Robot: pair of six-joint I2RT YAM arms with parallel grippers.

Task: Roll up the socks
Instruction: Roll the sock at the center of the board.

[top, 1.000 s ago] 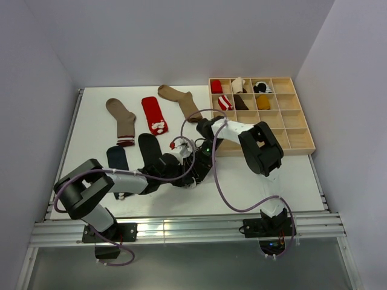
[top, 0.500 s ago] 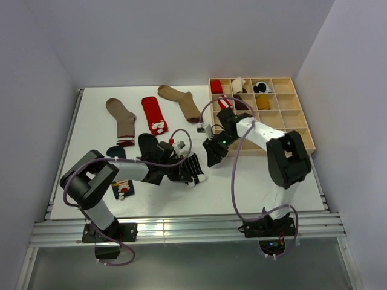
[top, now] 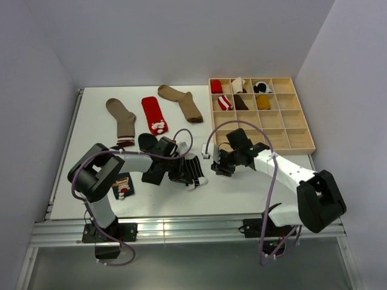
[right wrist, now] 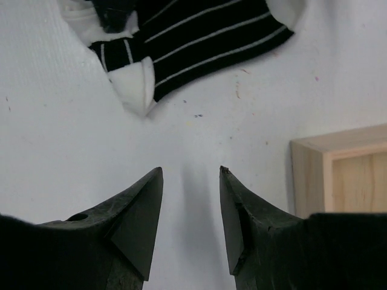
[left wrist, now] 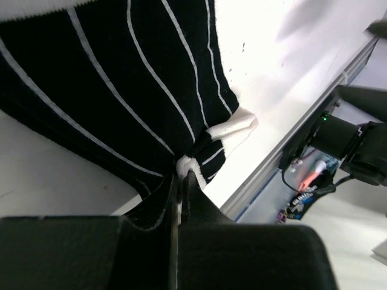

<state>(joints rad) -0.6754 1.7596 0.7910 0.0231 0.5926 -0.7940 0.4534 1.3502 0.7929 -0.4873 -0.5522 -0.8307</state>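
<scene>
The left gripper is seen clamped on a black sock with thin white stripes and a white toe. A bunched fold of the fabric, with a scrap of white in it, is pinched between the two dark fingers, which are pressed together. In the top view this gripper is found near the middle of the white table, and the striped sock is gathered at its tip and rests on the table surface.

The right gripper is held with its fingers apart. Nothing is gripped, and only bare table is seen in the gap. The striped sock lies ahead of the fingertips and is not touched by them. From above, the right gripper is seen just to the right of that sock. A corner of a light wooden compartment tray is seen beside the right finger.

The tray is placed at the far right of the table, with rolled socks in several far compartments. A plain black sock is partly covered by the left arm. Two tan socks and a red sock are laid flat at the far side, and a navy sock lies by the left arm.
</scene>
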